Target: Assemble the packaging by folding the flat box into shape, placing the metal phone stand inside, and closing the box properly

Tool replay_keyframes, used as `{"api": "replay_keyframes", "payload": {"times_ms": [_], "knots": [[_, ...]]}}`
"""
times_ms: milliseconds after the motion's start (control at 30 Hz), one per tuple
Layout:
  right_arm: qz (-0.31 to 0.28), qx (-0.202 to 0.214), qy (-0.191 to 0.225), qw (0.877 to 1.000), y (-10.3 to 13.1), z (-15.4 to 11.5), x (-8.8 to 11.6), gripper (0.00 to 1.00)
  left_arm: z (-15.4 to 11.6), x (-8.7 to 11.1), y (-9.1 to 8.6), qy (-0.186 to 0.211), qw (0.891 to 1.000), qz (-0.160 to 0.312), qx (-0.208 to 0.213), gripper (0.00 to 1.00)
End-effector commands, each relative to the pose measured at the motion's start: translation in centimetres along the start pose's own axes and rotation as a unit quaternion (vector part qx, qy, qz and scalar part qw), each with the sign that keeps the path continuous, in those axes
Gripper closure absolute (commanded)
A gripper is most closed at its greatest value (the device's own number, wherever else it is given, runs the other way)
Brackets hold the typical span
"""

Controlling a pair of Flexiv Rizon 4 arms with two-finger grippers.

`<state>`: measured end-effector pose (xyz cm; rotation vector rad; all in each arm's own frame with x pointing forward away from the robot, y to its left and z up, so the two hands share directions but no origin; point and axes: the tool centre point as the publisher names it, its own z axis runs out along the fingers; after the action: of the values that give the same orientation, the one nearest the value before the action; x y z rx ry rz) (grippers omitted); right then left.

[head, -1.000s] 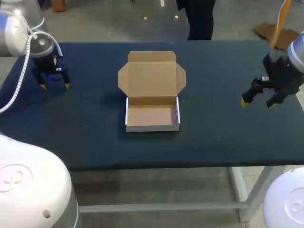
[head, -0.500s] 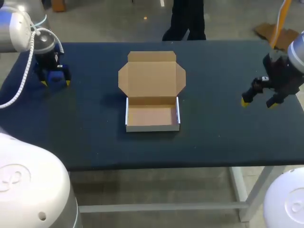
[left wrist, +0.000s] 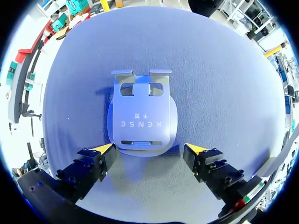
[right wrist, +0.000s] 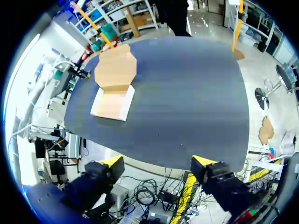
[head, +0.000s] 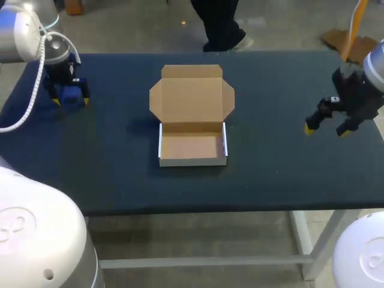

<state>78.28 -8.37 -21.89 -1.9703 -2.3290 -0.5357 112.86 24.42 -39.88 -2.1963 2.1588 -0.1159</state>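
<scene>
The left pincer (head: 70, 102) is hovering over the worktop's (head: 270, 174) far left corner, fingers spread wide and pinching nothing. The metal phone stand (left wrist: 141, 116) is lying flat just ahead of its tips. The cardboard box (head: 192, 144) is sitting mid-worktop, tray folded up, lid lying open toward the far side. The right pincer (head: 326, 130) is hanging near the right edge, also spread and empty.
</scene>
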Motion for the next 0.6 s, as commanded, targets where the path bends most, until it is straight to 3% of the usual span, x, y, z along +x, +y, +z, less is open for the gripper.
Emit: {"api": "replay_keyframes", "payload": {"times_ms": [33, 600], "knots": [[0.0, 0.002, 0.0, 1.0, -0.1, -0.3, 0.0, 0.0, 0.2, -0.1, -0.8, 0.0, 1.0, 0.0, -0.006, 0.0], [0.0, 0.002, 0.0, 1.0, -0.1, -0.3, 0.0, 0.0, -0.1, -0.2, -2.6, 0.001, 1.0, -0.003, 0.001, 0.0]]}}
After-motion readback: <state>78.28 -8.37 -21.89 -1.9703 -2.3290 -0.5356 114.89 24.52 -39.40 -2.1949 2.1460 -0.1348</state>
